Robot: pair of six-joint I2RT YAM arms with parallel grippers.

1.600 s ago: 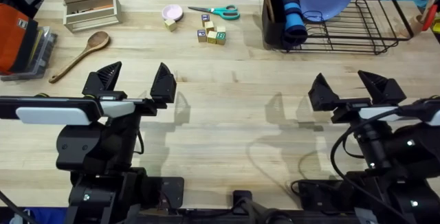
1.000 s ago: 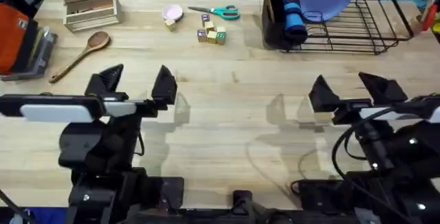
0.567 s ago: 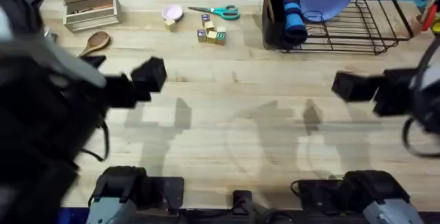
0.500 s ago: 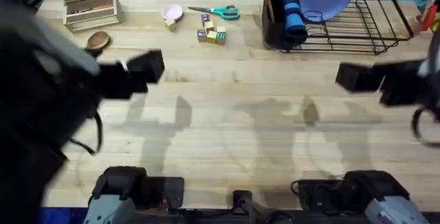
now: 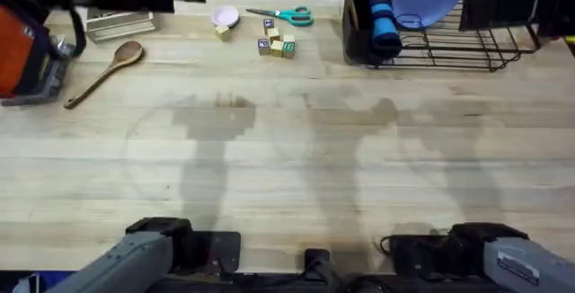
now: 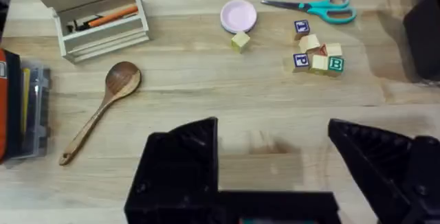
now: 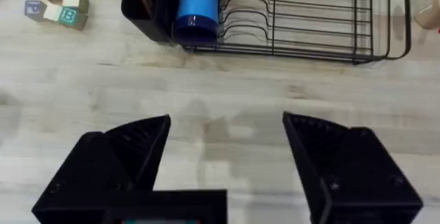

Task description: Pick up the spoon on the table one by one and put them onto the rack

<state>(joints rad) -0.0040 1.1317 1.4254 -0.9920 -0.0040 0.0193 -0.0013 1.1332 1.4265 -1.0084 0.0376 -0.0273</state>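
At ten o'clock on the surface (image 5: 287,176) lay a light, rigid wooden spoon (image 5: 105,71), probably best gripped mid-handle; left gripper (image 6: 275,159) and right gripper (image 7: 227,152) gaped, empty.

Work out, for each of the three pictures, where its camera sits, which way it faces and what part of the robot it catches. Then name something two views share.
Overhead: above the arm bases, looking down and forward over the table; bases at the near edge.
Left wrist: on the left arm, above the spoon, blocks and scissors; the open left gripper in front.
Right wrist: on the right arm, facing the rack; the open right gripper in front.
Shared: both wrist views catch the blocks.
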